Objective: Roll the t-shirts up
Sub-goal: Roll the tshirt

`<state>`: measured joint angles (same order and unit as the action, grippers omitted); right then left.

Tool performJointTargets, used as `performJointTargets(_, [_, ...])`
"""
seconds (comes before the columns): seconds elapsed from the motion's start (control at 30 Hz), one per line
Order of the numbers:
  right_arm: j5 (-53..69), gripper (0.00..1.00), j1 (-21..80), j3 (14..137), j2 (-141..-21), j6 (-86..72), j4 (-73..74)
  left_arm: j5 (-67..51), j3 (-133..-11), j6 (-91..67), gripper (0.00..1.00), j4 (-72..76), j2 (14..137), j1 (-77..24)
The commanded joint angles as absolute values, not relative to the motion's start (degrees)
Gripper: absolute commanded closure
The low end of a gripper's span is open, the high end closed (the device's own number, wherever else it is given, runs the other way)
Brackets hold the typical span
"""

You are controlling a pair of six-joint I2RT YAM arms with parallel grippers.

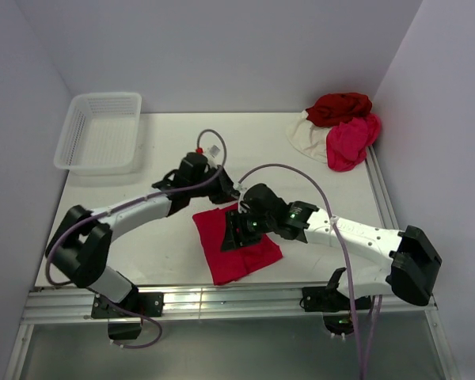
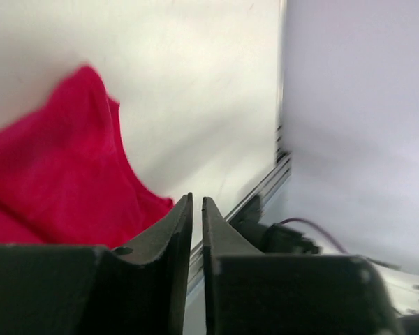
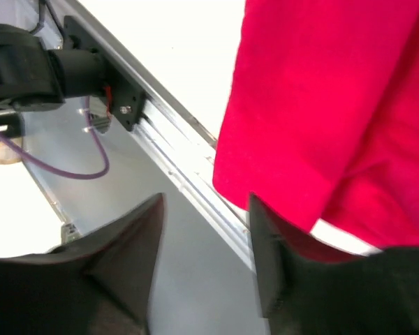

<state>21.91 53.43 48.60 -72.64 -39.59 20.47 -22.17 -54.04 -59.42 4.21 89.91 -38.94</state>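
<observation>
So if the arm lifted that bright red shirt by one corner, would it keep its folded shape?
Probably not. The red shirt lies flat with soft creases, so it would likely droop and unfold. It looks thin, so it is probably light. Pushed, it would more likely bunch up than slide, judging by the crumpled shirts heaped nearby.

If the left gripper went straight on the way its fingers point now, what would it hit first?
Most likely the bare white table top, just beside the edge of the crimson t-shirt. The left gripper points down at that spot. Depth is hard to judge from the wrist view, so it might brush the shirt.
</observation>
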Motion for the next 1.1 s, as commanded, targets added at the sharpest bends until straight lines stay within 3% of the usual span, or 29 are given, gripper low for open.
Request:
performJointTargets(0.0, [13.83, 0.39, 57.12, 54.82, -75.65, -39.29, 25.82, -23.46, -56.78, -56.08, 0.82, -7.00, 82.28, -30.98])
performJointTargets(0.07, [9.86, 0.39, 60.71, 59.38, -79.69, -39.29, 30.38, -26.00, -53.54, -55.55, 0.77, -9.04, 77.62, -26.74])
performJointTargets(0.1, [5.49, 0.19, 62.21, 60.98, -81.11, -39.81, 32.06, -26.36, -52.39, -54.24, 0.74, -10.53, 74.48, -22.63])
performJointTargets(0.17, [2.65, 0.18, 65.72, 66.32, -86.54, -40.16, 37.84, -27.94, -49.49, -52.39, 0.59, -15.36, 71.47, -18.91])
performJointTargets(0.2, [-1.10, 0.01, 66.87, 68.10, -88.31, -40.43, 39.79, -28.47, -48.61, -50.82, 0.54, -16.77, 70.15, -16.11])
performJointTargets(0.27, [-4.64, 0.00, 70.29, 72.66, -92.26, -40.34, 44.53, -29.09, -45.89, -49.31, 0.44, -19.85, 66.63, -14.33])
performJointTargets(0.37, [-9.39, 0.00, 72.77, 76.62, -95.87, -41.13, 49.20, -29.79, -41.41, -49.39, 0.37, -20.22, 63.20, -13.62])
performJointTargets(0.47, [-12.21, 0.13, 74.44, 79.26, -100.00, -41.92, 52.45, -30.58, -35.96, -52.11, 0.36, -17.16, 60.12, -13.62])
performJointTargets(0.77, [-18.45, 0.19, 80.15, 84.55, -109.68, -42.54, 57.56, -31.99, -29.18, -54.58, 0.36, -12.92, 56.87, -13.62])
performJointTargets(0.93, [-21.44, 0.30, 80.42, 84.64, -113.37, -42.89, 58.71, -32.34, -29.36, -53.88, 0.36, -12.75, 57.39, -13.62])
performJointTargets(1.03, [-22.85, 0.39, 80.25, 83.33, -113.73, -43.68, 58.10, -32.87, -28.74, -54.05, 0.36, -11.87, 57.74, -13.62])
performJointTargets(1.07, [-22.85, 0.50, 80.16, 81.93, -113.21, -43.94, 56.62, -32.96, -28.57, -54.14, 0.36, -11.69, 57.92, -13.62])
